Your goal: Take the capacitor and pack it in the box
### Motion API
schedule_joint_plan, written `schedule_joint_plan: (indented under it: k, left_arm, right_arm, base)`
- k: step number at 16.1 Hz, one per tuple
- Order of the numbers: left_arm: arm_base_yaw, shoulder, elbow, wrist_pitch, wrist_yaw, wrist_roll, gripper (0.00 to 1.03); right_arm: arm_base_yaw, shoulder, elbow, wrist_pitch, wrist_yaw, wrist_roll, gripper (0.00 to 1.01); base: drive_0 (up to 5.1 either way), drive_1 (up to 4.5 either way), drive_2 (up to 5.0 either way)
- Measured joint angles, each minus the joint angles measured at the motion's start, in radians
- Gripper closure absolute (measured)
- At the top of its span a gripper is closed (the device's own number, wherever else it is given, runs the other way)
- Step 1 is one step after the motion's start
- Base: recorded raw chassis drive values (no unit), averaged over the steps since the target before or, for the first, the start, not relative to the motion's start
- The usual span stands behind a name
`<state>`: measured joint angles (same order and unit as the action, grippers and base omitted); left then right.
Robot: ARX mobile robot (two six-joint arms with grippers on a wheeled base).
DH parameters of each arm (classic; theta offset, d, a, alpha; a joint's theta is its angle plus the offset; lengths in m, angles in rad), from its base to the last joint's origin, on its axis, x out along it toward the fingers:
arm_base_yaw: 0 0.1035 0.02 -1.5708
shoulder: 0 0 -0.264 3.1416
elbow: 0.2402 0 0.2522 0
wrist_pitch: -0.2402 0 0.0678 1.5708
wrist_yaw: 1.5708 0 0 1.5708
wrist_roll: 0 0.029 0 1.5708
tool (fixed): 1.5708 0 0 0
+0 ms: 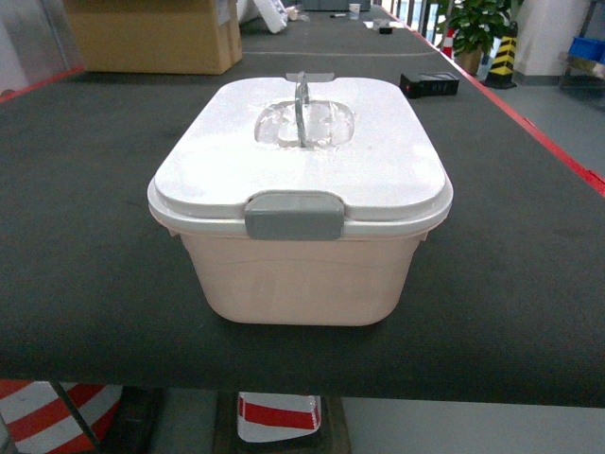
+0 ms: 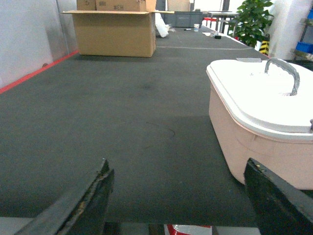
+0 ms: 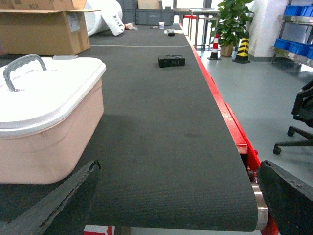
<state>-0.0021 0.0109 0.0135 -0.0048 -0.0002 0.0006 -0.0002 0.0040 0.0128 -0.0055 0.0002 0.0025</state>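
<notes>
The pale pink box (image 1: 302,279) stands in the middle of the dark belt, near its front edge. Its white lid (image 1: 378,170) is on, the grey latch (image 1: 294,215) faces me and the clear handle (image 1: 302,109) stands upright. No capacitor shows in any view. Neither gripper appears in the head view. My left gripper (image 2: 177,164) is open and empty at the belt's front edge, left of the box (image 2: 254,147). On the other side of the box (image 3: 49,147), my right gripper (image 3: 179,166) is open and empty too.
A brown cardboard carton (image 1: 156,33) sits at the far left of the belt. A small black block (image 1: 430,83) lies behind the box on the right. The belt's red edge (image 3: 220,107) runs along the right, with an office chair (image 3: 301,117) and blue bins (image 3: 296,46) beyond.
</notes>
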Motion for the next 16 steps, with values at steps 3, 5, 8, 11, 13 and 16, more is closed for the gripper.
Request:
schedule_joint_plan:
  k: [3, 5, 8, 11, 13, 16]
  left_arm:
    - [0.000, 0.000, 0.000, 0.000, 0.000, 0.000, 0.04]
    - [0.000, 0.000, 0.000, 0.000, 0.000, 0.000, 0.05]
    - [0.000, 0.000, 0.000, 0.000, 0.000, 0.000, 0.05]
    - [0.000, 0.000, 0.000, 0.000, 0.000, 0.000, 0.05]
    - [0.000, 0.000, 0.000, 0.000, 0.000, 0.000, 0.05]
    - [0.000, 0.000, 0.000, 0.000, 0.000, 0.000, 0.05]
  right_arm:
    - [0.000, 0.000, 0.000, 0.000, 0.000, 0.000, 0.03]
    - [0.000, 0.000, 0.000, 0.000, 0.000, 0.000, 0.03]
    - [0.000, 0.000, 0.000, 0.000, 0.000, 0.000, 0.03]
    - [0.000, 0.000, 0.000, 0.000, 0.000, 0.000, 0.03]
    - [0.000, 0.000, 0.000, 0.000, 0.000, 0.000, 0.03]
    - [0.000, 0.000, 0.000, 0.000, 0.000, 0.000, 0.03]
  base:
    - [0.0, 0.00, 0.0]
    - [0.0, 0.00, 0.0]
    - [0.0, 0.00, 0.0]
    - [0.0, 0.00, 0.0]
    - [0.0, 0.00, 0.0]
    - [0.0, 0.00, 0.0]
